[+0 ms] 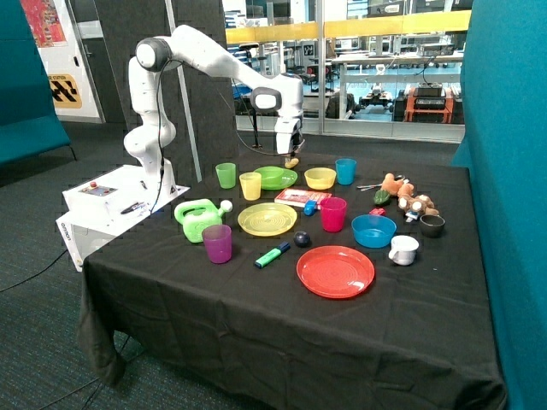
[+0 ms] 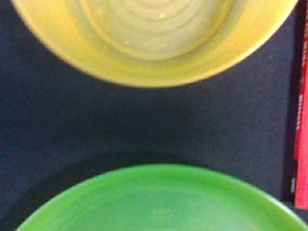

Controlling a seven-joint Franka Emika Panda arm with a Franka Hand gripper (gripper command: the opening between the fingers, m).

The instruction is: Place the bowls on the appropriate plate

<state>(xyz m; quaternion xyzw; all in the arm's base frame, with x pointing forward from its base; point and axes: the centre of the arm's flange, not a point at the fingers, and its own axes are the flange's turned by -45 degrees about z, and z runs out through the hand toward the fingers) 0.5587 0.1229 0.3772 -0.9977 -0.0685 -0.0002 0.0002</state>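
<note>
The light green plate [image 1: 275, 178] and the yellow bowl [image 1: 320, 178] stand side by side on the black cloth at the back of the table. The bowl rests on the cloth, not on a plate. My gripper [image 1: 292, 159] hangs just above the gap between them, behind both. In the wrist view the yellow bowl [image 2: 154, 38] and the green plate [image 2: 159, 202] show with bare cloth between them. The yellow plate [image 1: 267, 219] lies in front of them. The red plate [image 1: 335, 272] lies nearer the front edge. These two plates hold nothing.
Green [image 1: 226, 175], yellow [image 1: 250, 185], blue [image 1: 345, 171], pink [image 1: 332, 213] and purple [image 1: 217, 243] cups stand around the bowls and plates. A red box [image 1: 302, 198], a green watering can [image 1: 198, 218], a blue bowl [image 1: 373, 231], a green marker [image 1: 272, 256] and toys [image 1: 406, 195] also crowd the table.
</note>
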